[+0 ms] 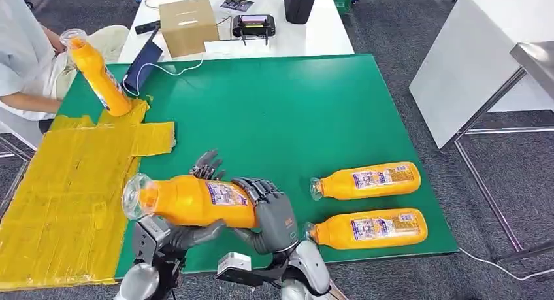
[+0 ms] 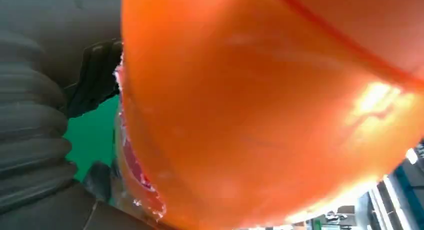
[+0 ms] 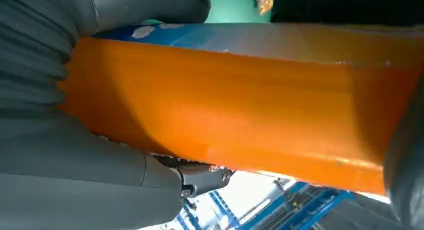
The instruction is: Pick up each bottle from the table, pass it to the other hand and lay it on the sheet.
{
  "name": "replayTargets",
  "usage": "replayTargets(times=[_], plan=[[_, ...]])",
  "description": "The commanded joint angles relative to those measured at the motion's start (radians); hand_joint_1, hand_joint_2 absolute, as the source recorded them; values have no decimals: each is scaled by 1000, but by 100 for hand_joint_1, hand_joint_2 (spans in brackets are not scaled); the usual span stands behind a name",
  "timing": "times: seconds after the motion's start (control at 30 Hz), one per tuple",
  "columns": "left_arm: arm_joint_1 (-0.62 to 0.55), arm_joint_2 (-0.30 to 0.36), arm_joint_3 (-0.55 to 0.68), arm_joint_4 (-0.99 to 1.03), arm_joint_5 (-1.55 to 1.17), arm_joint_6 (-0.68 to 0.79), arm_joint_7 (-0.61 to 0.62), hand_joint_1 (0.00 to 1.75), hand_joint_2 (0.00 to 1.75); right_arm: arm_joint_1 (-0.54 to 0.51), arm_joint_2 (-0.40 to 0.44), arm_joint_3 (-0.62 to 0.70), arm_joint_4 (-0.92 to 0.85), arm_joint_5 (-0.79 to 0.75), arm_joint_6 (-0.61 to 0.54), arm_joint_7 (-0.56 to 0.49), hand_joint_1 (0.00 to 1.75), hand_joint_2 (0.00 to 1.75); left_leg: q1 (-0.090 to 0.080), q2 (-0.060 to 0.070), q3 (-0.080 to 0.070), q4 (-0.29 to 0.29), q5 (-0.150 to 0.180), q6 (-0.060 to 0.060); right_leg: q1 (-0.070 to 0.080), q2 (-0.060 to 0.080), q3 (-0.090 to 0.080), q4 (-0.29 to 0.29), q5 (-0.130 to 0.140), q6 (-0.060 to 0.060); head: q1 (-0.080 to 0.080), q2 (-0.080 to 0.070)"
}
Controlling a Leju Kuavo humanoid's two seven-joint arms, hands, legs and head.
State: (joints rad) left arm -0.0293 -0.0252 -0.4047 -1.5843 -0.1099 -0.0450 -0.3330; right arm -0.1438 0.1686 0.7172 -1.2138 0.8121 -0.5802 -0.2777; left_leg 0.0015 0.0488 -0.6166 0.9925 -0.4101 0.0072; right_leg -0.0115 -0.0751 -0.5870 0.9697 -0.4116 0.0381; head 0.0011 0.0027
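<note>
Green table (image 1: 294, 104), yellow sheet (image 1: 59, 195) along its left side, two spare bottles (image 1: 366, 181) lying at right near edge. Held bottle (image 1: 196, 200) horizontal above the front edge, gripped by right hand (image 1: 271, 215) at its base end, left hand (image 1: 196, 231) open beneath with fingers spread up behind it. Person's bottle (image 1: 98, 74) upright on sheet's far corner.

A green table (image 1: 274, 110) carries a yellow sheet (image 1: 62, 195) along its left edge, reaching from the near left corner toward the far one. Two orange bottles (image 1: 366, 180) (image 1: 368, 229) lie on their sides near the near right corner, one just behind the other.
</note>
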Motion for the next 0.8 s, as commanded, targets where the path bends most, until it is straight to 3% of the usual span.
replayTargets(times=[0.03, 0.4, 0.43, 0.47, 0.5, 0.8], plan=[[-45, 25, -25, 42, 12, -2, 9, 0, 175, -84, -36, 169, 128, -1, 38, -11, 175, 175, 2, -4, 6, -1, -2, -1, 0, 7, 7, -1, -2, -2, 0, 0], [-36, 10, -7, 42, 32, 29, 3, 0, 175, -101, -40, 203, 159, -18, 64, 11, 175, 175, 1, -5, 5, -1, -1, -1, 0, 4, 6, -1, -2, -1, 0, 0], [-33, 3, 1, 43, 40, 41, 4, 31, 175, -102, -40, 203, 162, -18, 63, 14, 175, 175, 1, -4, 4, -1, -1, 0, 0, 3, 4, -1, -1, -1, 0, 0], [-32, -1, 6, 44, 43, 51, 4, 152, 175, -103, -40, 204, 164, -19, 63, 16, 175, 175, 1, -5, 6, -1, -2, -1, 0, 5, 6, -1, -2, -1, 0, 0], [-33, -1, 6, 47, 44, 60, 3, 175, 175, -105, -39, 206, 167, -20, 62, 18, 175, 175, 1, -4, 4, -1, -1, 0, 0, 3, 4, -1, -1, -1, 0, 0], [-38, -6, 6, 60, 41, 75, 2, 175, 175, -107, -38, 205, 171, -22, 60, 20, 175, 175, 2, -6, 6, -1, -2, -1, 1, 4, 6, -2, -2, -1, 0, 0]])
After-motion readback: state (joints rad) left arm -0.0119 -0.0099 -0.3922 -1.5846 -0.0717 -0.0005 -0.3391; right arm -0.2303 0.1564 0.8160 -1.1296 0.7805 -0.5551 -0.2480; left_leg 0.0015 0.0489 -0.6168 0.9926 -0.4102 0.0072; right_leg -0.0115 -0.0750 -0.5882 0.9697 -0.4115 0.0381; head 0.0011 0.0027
